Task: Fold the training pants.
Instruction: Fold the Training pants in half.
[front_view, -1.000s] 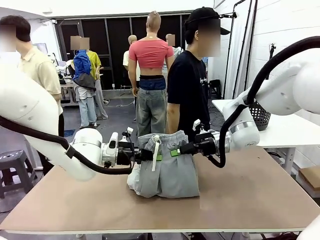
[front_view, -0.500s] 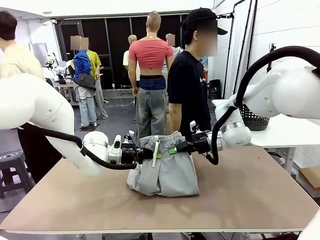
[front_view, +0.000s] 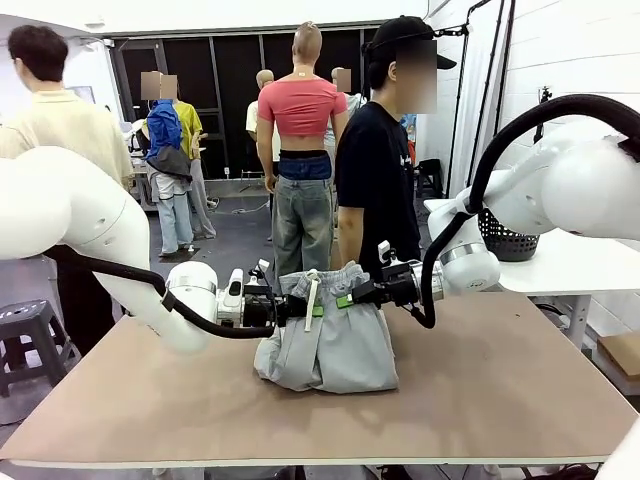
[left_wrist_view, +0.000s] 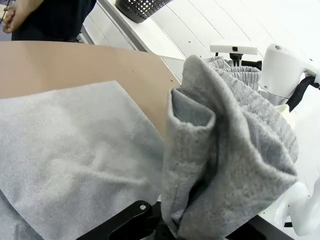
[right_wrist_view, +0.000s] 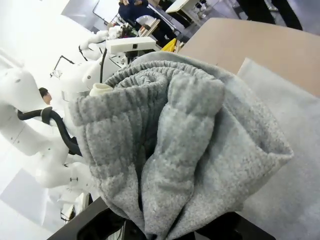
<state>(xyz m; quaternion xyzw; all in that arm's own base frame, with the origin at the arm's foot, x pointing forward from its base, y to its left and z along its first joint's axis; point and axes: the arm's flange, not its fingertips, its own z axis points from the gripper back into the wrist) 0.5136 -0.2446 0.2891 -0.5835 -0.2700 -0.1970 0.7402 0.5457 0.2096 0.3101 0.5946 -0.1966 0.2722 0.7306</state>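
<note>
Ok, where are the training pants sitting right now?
In the front view the training pants are mid-table, waistband held up between the left gripper and right gripper, the lower part resting on the table.

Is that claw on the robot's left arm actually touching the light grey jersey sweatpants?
Touching. In the front view the left gripper pinches the light grey jersey sweatpants at the waistband; the left wrist view shows grey fabric bunched in its jaws.

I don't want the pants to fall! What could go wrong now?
Both grippers, left and right, pinch only the waistband of the training pants, so the soft cloth might slip out. The rest sags in a bunched heap on the table, so the fold could come out crooked. The white drawstring dangles and might get trapped inside.
</note>
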